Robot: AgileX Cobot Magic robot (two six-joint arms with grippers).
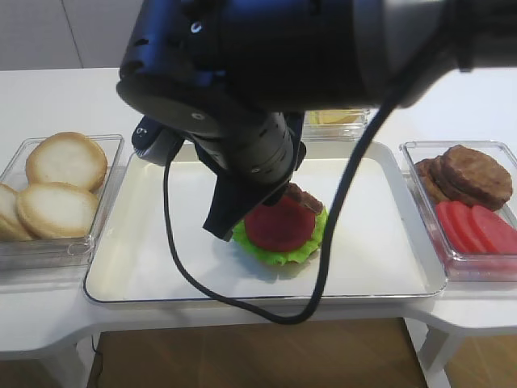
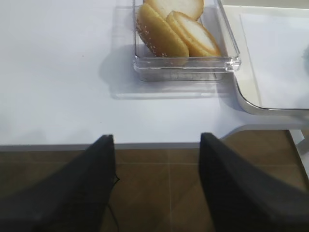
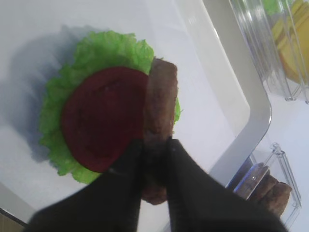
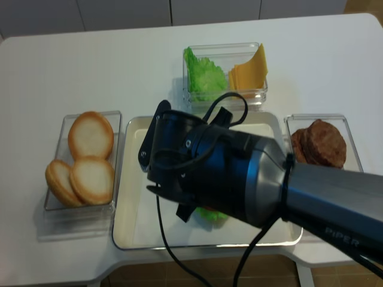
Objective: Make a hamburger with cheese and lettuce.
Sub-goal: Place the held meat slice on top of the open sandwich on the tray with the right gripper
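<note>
A white table holds a white tray (image 1: 145, 267) at its centre, and on the tray sits the hamburger (image 1: 281, 234): a round red tomato slice (image 3: 104, 123) lying on a frilly green lettuce (image 3: 96, 53) leaf whose ruffled rim shows all around it. The right gripper (image 3: 155, 145) hangs over the stack, its two dark fingers (image 3: 128, 169) pinched tight on a brown patty (image 3: 159, 108), which is held on edge in the air above the tomato slice's right side. The bulky black right arm fills much of both overhead views and hides most of the tray in one of them. The left gripper (image 2: 157, 159) hovers off the near edge of the table over the brown floor, its jaws standing wide apart with nothing between them. To the left of the tray, a clear box (image 1: 97, 206) holds pale round buns (image 1: 66, 160). To the right, another clear box (image 1: 420, 210) holds more brown patties (image 1: 472, 174) and red tomato slices (image 1: 477, 229). Behind the tray, a third clear container (image 4: 224, 95) holds spare green lettuce leaves (image 4: 203, 75) on its left and the cheese (image 4: 250, 72), thin pale-yellow slices with pointed corners, on its right.
</note>
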